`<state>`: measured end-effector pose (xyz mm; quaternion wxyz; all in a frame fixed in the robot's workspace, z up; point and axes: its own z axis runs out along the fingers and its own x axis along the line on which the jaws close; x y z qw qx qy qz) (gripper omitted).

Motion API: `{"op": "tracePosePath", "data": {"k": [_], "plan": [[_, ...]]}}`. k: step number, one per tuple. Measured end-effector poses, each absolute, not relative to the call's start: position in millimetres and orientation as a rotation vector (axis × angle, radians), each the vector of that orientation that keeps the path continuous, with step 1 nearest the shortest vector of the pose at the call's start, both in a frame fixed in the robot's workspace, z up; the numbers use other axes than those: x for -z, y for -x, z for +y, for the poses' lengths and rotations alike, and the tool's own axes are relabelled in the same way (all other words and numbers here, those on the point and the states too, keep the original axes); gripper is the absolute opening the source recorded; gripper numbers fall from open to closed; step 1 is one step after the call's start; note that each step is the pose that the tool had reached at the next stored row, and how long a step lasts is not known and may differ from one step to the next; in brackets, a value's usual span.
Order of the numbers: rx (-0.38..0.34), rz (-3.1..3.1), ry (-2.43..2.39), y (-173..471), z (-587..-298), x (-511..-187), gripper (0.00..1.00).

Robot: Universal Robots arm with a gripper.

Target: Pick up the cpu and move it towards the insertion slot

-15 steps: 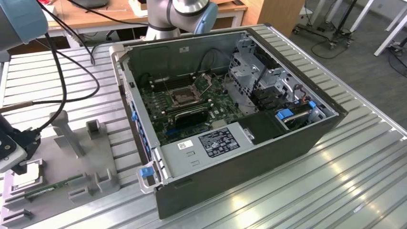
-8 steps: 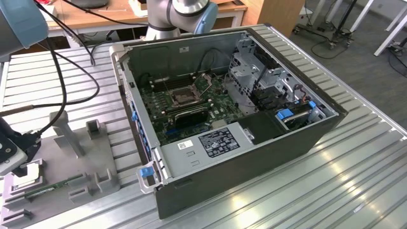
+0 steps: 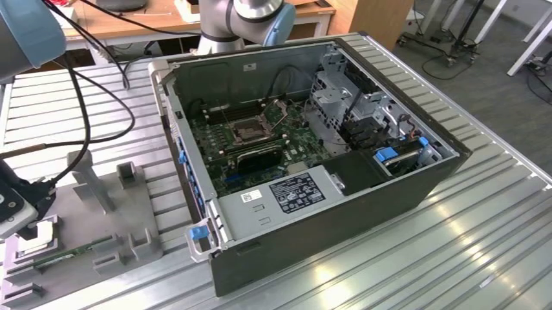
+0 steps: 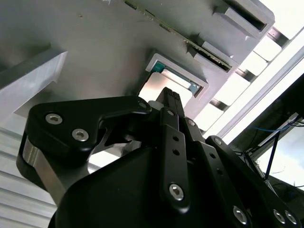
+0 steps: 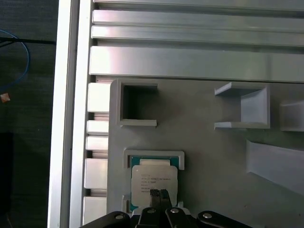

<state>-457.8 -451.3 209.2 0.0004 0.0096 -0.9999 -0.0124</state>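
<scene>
Exterior view: open computer case (image 3: 362,194) on slatted tabletop (image 3: 448,258). Insertion slot (image 3: 250,132) on motherboard shows no chip in it. Grey fixture plate (image 3: 103,219) sits at exterior view's left of case, well apart from slot.

First wrist view: cpu (image 5: 153,175) lies flat in nest of fixture plate. Pincer (image 5: 159,194) is over chip middle, tips together, closed on nothing. Touching chip or just above: cannot tell.

Second wrist view: cpu (image 4: 156,85) in nest, pincer (image 4: 170,97) near it.

Judgement: pick-up not yet done, whole move to slot is left.
</scene>
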Motion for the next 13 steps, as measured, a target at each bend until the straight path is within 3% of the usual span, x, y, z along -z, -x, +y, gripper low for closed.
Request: {"op": "tracePosePath", "data": {"k": [13], "plan": [[0.039, -3.140, -0.030, 457.9, -450.4, -205.7, 0.11]]}}
